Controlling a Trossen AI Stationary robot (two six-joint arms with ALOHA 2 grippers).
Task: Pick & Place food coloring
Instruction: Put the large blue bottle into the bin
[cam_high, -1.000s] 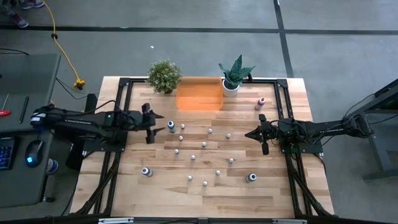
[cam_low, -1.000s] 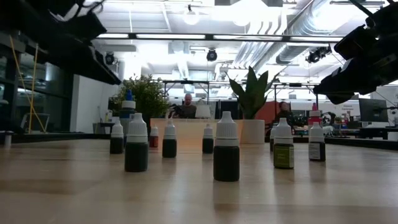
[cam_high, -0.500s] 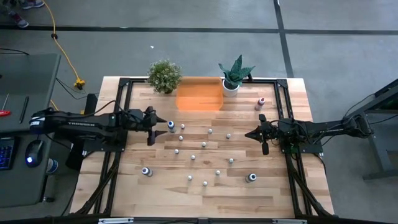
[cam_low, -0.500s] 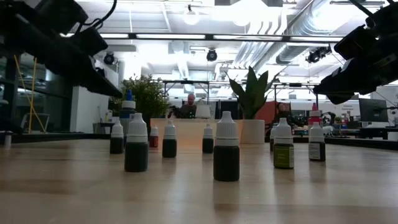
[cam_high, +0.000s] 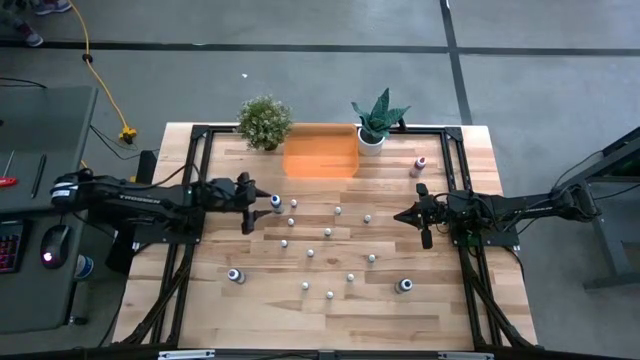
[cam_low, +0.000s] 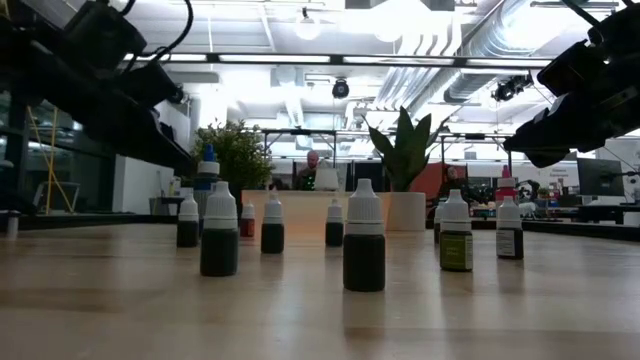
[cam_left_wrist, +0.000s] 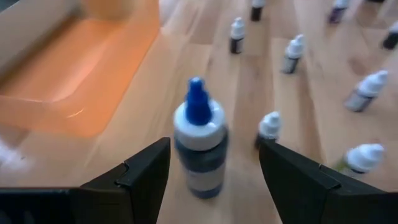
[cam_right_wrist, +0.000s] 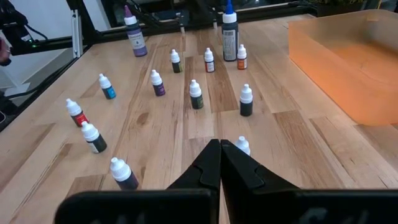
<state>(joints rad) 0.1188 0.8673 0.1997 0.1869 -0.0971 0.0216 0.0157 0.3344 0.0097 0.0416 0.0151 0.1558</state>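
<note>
Advanced, open left hand (cam_left_wrist: 214, 163) now straddles blue-capped bottle (cam_left_wrist: 199, 144).

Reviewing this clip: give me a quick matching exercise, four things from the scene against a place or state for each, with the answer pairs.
Things:
1. blue-capped bottle
2. orange tray
3. right gripper
4. pink bottle

Places or states:
A. fingers shut, holding nothing, at the table's right side
B. at the far edge of the table, between the two potted plants
C. standing between the open fingers of the left gripper, not yet clamped
D. alone near the far right corner, apart from the other bottles

Pairs: 1-C, 2-B, 3-A, 4-D
</note>
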